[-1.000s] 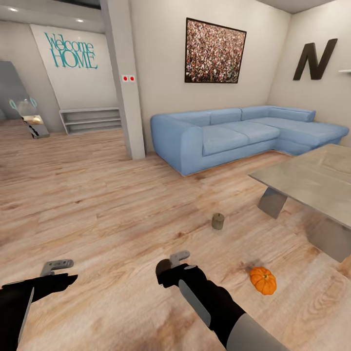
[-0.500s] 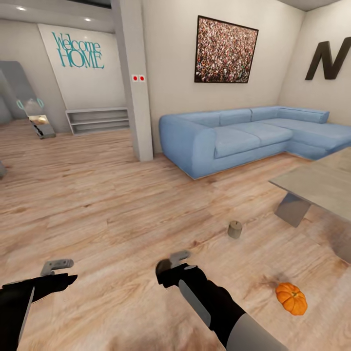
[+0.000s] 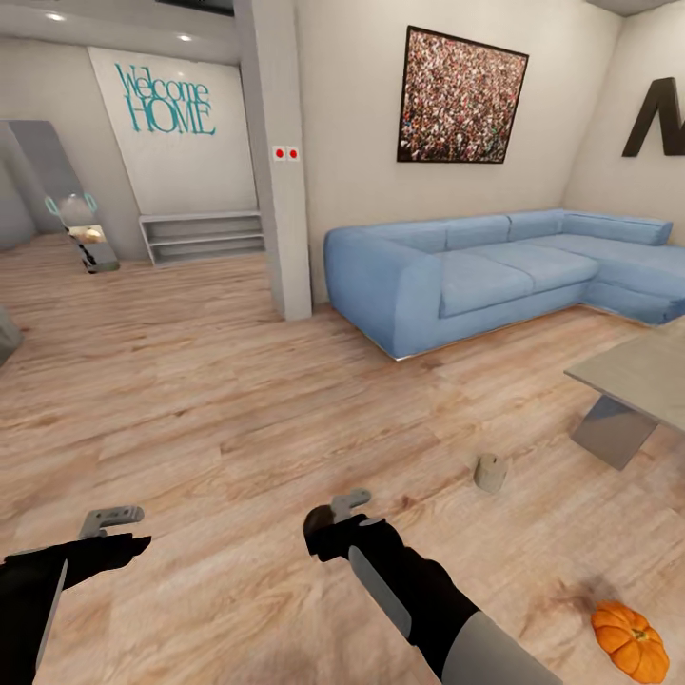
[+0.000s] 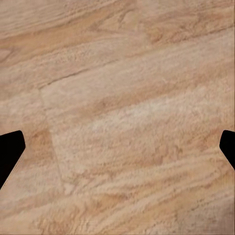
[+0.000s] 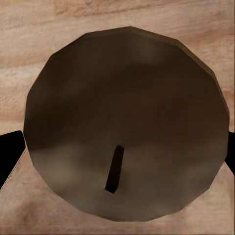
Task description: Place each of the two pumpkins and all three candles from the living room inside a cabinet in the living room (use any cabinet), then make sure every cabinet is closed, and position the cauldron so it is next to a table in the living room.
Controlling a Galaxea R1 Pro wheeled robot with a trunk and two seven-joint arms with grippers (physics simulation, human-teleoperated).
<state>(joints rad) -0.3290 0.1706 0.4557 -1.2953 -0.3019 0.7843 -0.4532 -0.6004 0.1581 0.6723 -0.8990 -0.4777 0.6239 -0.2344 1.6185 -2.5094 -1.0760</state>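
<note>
The right claw [image 3: 333, 518] is gripping a candle [image 5: 125, 122], the left claw [image 3: 112, 521] is hanging released, and a jolt while driving risks shaking the candle loose.

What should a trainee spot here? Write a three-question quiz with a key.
1. True or false: the pumpkin lies on the floor.
2. What sits between the right gripper's fingers? A) a candle B) a pumpkin C) nothing
3. Short answer: what does the left gripper hold?

Key: 1 true; 2 A, its wick shows in the right wrist view; 3 nothing, only floor shows between its fingers.
</note>
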